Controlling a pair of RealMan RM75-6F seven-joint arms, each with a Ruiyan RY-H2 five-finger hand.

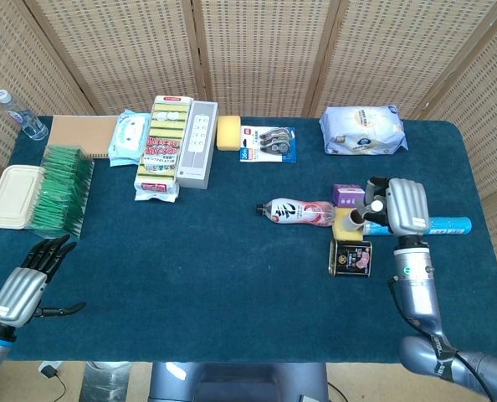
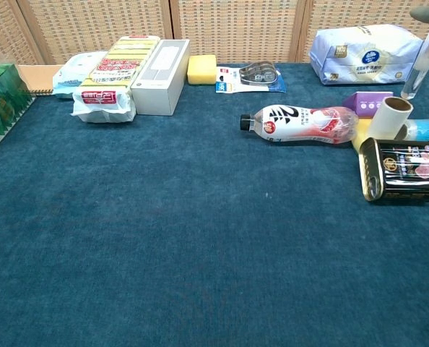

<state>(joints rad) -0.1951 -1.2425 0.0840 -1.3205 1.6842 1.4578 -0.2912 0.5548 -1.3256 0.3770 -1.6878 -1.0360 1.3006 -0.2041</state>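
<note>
My right hand (image 1: 399,205) hovers at the right of the table, over the near end of a blue tube (image 1: 445,225), and holds a clear tube. Its fingers reach toward a cardboard roll (image 1: 355,219) and a small purple box (image 1: 346,195). One finger (image 2: 417,61) shows at the chest view's top right edge. A pink-labelled bottle (image 1: 297,213) lies left of the roll, and a black tin (image 1: 350,257) lies in front of it. My left hand (image 1: 27,283) hovers at the table's near left corner, fingers spread and empty.
Along the back lie a wipes pack (image 1: 362,129), a tape pack (image 1: 268,142), a yellow sponge (image 1: 228,132), a white box (image 1: 197,144), a sponge pack (image 1: 162,146) and blue wipes (image 1: 130,136). Green packets (image 1: 60,186), a beige container (image 1: 10,195) and a water bottle (image 1: 16,115) stand far left.
</note>
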